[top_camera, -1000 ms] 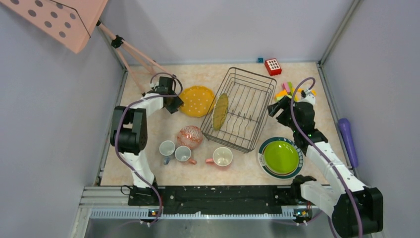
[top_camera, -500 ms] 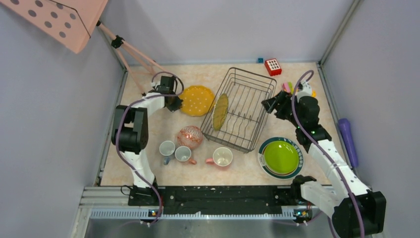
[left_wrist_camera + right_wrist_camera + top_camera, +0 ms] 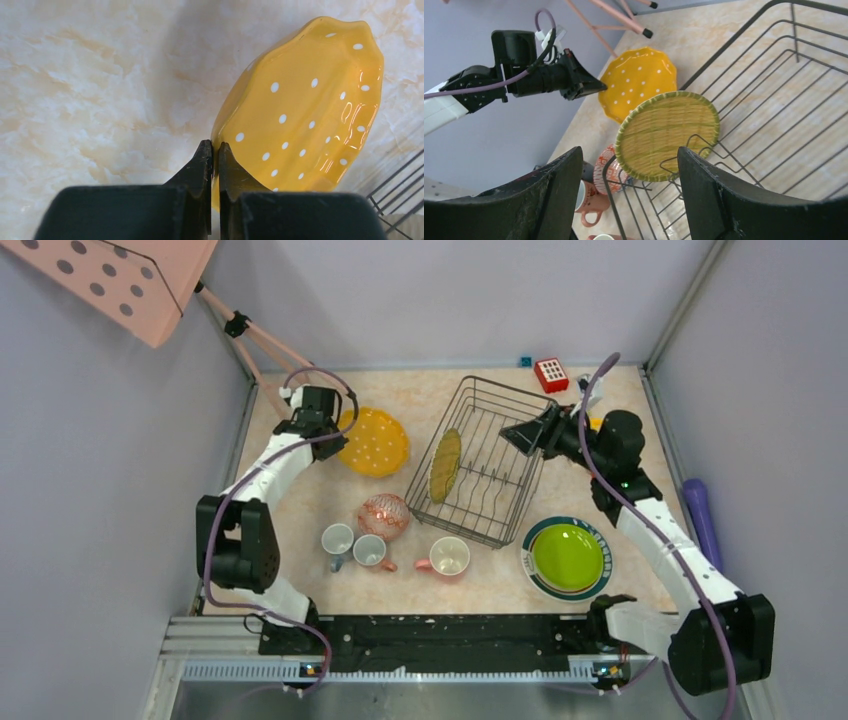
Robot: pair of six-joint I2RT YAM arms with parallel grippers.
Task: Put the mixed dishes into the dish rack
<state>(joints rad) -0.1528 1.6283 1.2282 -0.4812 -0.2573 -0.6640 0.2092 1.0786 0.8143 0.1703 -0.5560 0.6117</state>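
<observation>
My left gripper is shut on the rim of the yellow white-dotted plate, which is tilted up off the table left of the dish rack. In the left wrist view my fingertips pinch the plate's edge. My right gripper is open and empty above the rack's right side. A woven green-rimmed plate stands in the rack. The patterned bowl, a grey mug and two pink mugs stand in front. The lime-green plate lies on the green-rimmed white plate.
A red block sits behind the rack. A purple cylinder lies along the right wall. Pink tripod legs stand at the back left. Toy blocks behind the right arm are mostly hidden.
My left gripper has moved left and back with the yellow plate, tilting it up. My right gripper has swung left and up over the rack's right side.
</observation>
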